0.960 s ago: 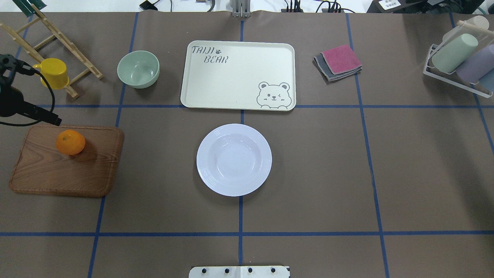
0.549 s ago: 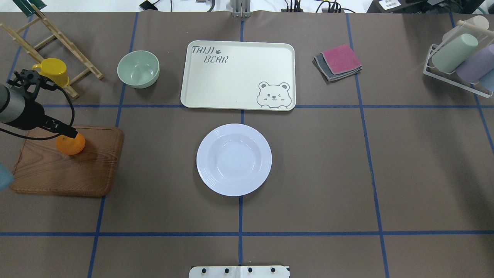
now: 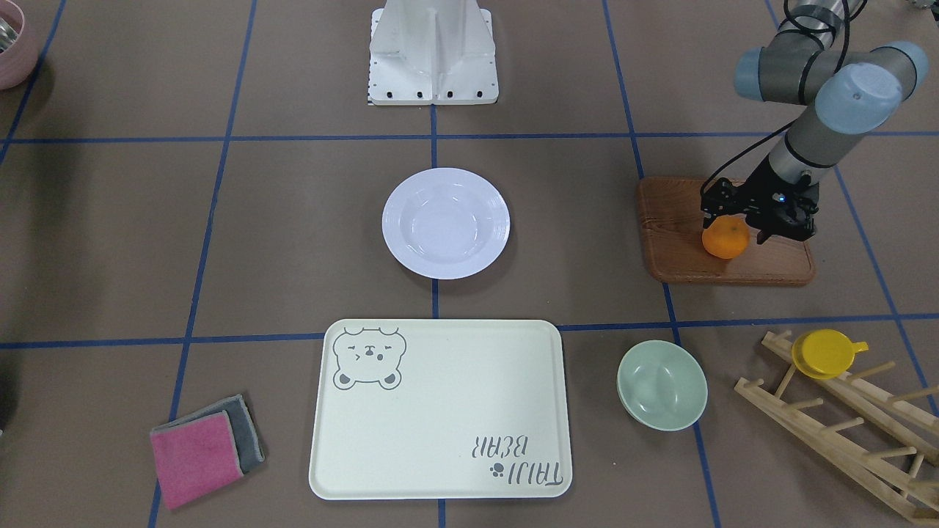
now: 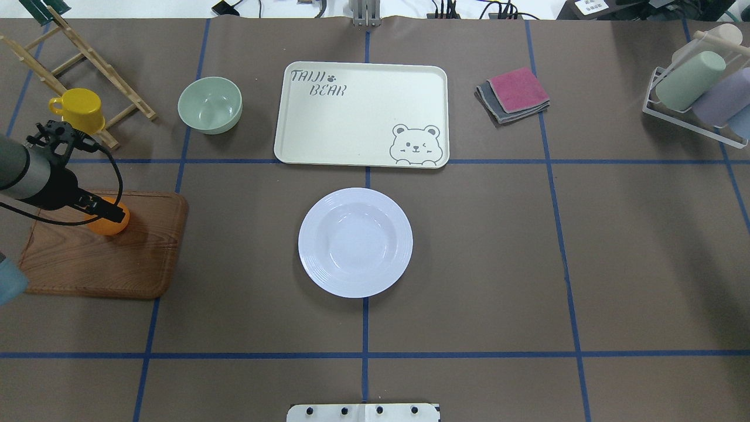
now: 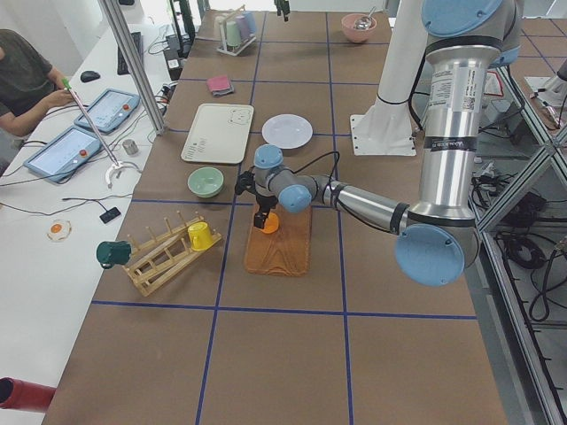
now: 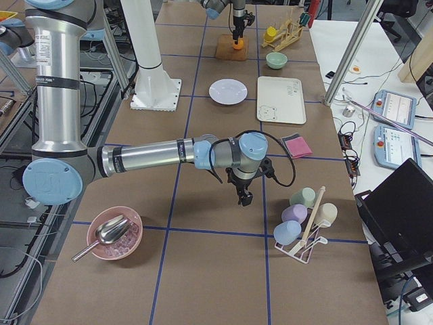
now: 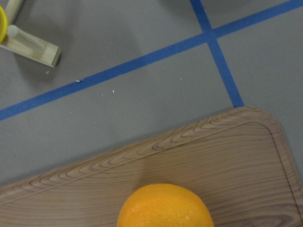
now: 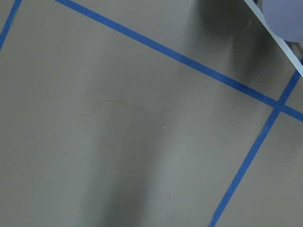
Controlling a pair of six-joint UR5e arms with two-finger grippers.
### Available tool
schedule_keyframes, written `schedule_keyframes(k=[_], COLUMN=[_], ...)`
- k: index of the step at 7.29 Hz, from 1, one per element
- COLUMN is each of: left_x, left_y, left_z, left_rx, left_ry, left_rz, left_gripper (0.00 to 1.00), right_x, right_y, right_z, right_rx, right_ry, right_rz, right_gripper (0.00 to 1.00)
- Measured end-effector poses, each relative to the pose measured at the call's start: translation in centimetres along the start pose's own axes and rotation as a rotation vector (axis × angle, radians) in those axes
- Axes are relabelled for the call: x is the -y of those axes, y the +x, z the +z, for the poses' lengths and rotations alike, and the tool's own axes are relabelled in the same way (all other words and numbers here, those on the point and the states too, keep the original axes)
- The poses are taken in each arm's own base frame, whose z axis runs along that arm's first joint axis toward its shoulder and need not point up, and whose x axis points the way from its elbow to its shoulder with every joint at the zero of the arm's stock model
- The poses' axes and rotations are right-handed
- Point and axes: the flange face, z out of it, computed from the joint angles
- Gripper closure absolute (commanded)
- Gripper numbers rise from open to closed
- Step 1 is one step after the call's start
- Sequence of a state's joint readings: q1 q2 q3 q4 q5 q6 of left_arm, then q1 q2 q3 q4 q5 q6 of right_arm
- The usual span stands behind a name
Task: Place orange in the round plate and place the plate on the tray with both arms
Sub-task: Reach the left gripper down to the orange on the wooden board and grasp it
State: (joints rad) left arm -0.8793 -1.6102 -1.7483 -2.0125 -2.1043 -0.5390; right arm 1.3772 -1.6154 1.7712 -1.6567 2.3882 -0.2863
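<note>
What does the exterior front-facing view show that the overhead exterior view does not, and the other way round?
Only the front-facing view shows a pink bowl at its corner. Only the overhead view shows the rack of pastel cups. Both show the left pincer at the orange on the wooden board, the round plate, the tray, the green bowl and the folded cloths.

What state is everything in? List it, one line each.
Small bright-orange fruit: resting on brown wooden board.
Glossy white round plate: empty, upright.
Cream rectangular plastic tray: empty.
Pale-green bowl: upright, empty.
Left tool: open, over the fruit.
Right tool: open or shut, cannot tell.
</note>
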Motion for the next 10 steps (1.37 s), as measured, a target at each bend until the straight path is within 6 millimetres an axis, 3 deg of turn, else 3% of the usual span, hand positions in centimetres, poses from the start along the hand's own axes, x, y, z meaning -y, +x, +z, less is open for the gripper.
schedule_keyframes(k=[5, 6, 7, 8, 10], left_x=[-0.3, -0.3, -0.2, -0.2, -0.1], left_y=[0.5, 0.4, 0.3, 0.3, 0.6], left_z=[1.5, 1.8, 2.0, 2.1, 1.8], left_rx=[0.022, 0.027, 0.032, 0.033, 0.028], left_ry=[-0.013, -0.016, -0.016, -0.015, -0.009], left_rz=[0.016, 0.016, 0.015, 0.014, 0.013], left_gripper=[0.02, 0.26, 0.75, 1.0, 1.0], right_x=[0.4, 0.4, 0.5, 0.5, 0.7], right_y=[-0.4, -0.5, -0.5, -0.6, -0.8], right_z=[0.8, 0.9, 1.0, 1.1, 1.0], right_rx=[0.003, 0.004, 0.005, 0.005, 0.005], right_ry=[-0.017, -0.019, -0.021, -0.022, -0.019], right_rz=[-0.011, -0.012, -0.014, -0.015, -0.02], right_gripper=[0.0, 0.0, 0.0, 0.0, 0.0])
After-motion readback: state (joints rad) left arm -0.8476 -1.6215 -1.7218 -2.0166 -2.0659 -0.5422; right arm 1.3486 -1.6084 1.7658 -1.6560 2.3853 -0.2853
